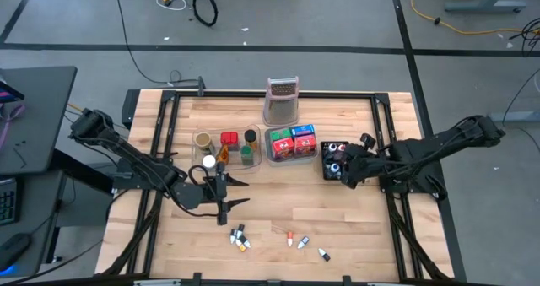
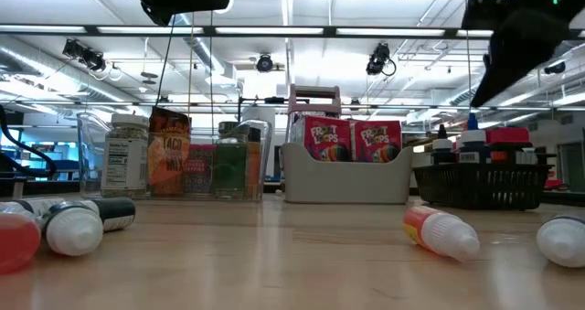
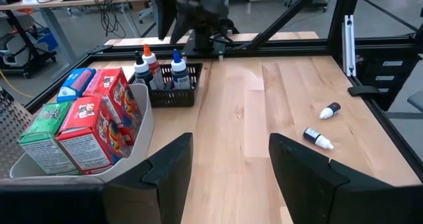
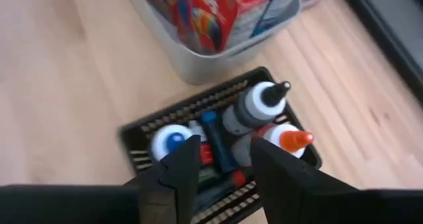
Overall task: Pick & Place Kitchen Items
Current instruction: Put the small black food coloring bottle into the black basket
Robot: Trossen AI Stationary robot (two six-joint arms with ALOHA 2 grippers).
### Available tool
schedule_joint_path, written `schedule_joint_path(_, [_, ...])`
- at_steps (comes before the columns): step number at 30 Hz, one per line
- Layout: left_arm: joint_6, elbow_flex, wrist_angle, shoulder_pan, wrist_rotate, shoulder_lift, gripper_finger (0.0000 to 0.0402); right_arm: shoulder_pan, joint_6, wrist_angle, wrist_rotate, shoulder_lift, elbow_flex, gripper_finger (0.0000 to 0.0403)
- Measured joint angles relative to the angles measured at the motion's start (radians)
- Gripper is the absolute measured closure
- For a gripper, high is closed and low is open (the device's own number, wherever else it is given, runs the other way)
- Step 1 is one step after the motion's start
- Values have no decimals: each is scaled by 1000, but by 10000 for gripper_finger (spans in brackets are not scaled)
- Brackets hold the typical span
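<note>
I read "Froot Loops" on red cereal boxes in grey tray; "TACO" on orange packet in clear tray. Jar label unreadable.

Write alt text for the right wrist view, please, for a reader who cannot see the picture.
The right tool hangs with its fingers apart just above a black basket of small bottles with black, orange and blue tips, holding nothing. Behind the basket, a grey bin with red cereal boxes stands on the wooden table.
</note>
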Motion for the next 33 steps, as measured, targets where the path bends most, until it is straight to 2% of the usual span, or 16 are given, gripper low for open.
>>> schedule_joint_path(4, [-2,0,-1,0,0,0,191,28,-7,-17,-107,0,88,261])
schedule_joint_path(8, [-3,0,-2,0,0,0,191,91,-73,88,-191,0,112,261])
schedule_joint_path(12, [-3,0,-1,0,0,0,191,150,-247,285,-247,8,69,262])
schedule_joint_path(15, [-3,0,-1,0,0,0,191,177,-382,506,-321,18,-7,262])
schedule_joint_path(20, [-3,0,1,0,0,0,191,193,-496,852,-463,70,-160,262])
schedule_joint_path(23, [-3,0,1,0,0,0,191,193,-520,1064,-532,130,-237,262])
schedule_joint_path(26, [-3,0,0,0,0,0,191,193,-534,1226,-548,221,-266,257])
schedule_joint_path(33, [0,0,1,0,0,0,191,193,-546,1378,-673,473,-199,221])
